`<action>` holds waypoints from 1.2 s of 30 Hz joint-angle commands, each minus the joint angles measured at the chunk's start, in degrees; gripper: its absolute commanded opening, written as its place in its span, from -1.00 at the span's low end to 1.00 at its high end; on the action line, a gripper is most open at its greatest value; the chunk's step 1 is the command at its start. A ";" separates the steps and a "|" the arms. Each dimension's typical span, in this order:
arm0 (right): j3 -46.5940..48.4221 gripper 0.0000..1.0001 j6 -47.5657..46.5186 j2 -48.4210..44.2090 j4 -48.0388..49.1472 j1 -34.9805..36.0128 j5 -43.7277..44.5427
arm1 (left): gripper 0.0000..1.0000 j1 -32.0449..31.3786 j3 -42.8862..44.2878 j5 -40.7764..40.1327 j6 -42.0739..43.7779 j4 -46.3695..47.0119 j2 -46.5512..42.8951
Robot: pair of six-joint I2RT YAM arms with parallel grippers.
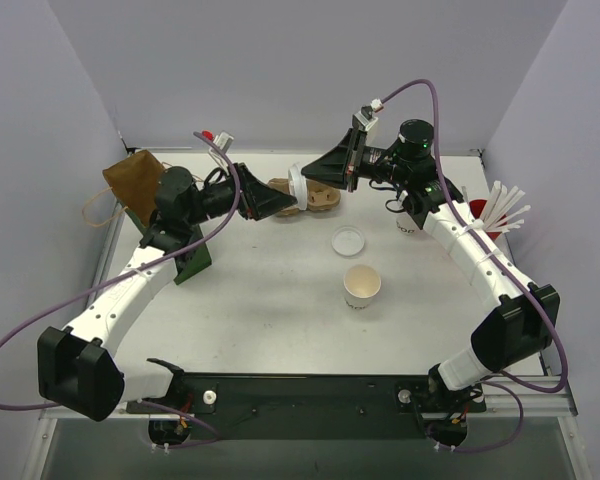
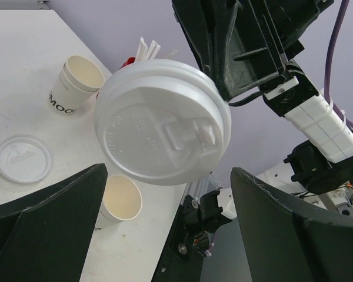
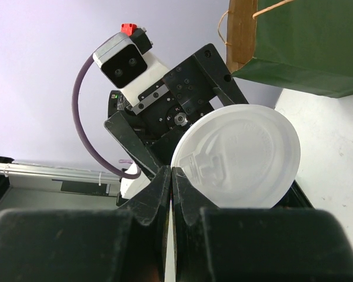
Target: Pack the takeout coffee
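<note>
Now my right gripper [image 3: 171,176] pinches a lid [image 3: 241,155] by its rim; my left gripper [image 2: 167,176] stands wide open. A cup's [image 2: 76,82] print starts "Mo".

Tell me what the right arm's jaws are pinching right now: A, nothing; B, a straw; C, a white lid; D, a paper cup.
C: the right arm's jaws are shut on the rim of the white lid, held in the air between the left arm's jaws, which stand open.
</note>
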 commanded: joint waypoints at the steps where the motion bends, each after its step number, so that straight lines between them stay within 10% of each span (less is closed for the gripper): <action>1: 0.16 -1.00 1.22 -2.98 5.44 -0.24 -2.10 | 0.95 0.36 3.25 2.64 -1.72 7.33 0.20; 36: 0.95 -1.00 4.30 -2.36 8.60 1.25 -2.72 | 0.95 0.36 5.89 3.43 -3.22 10.50 2.66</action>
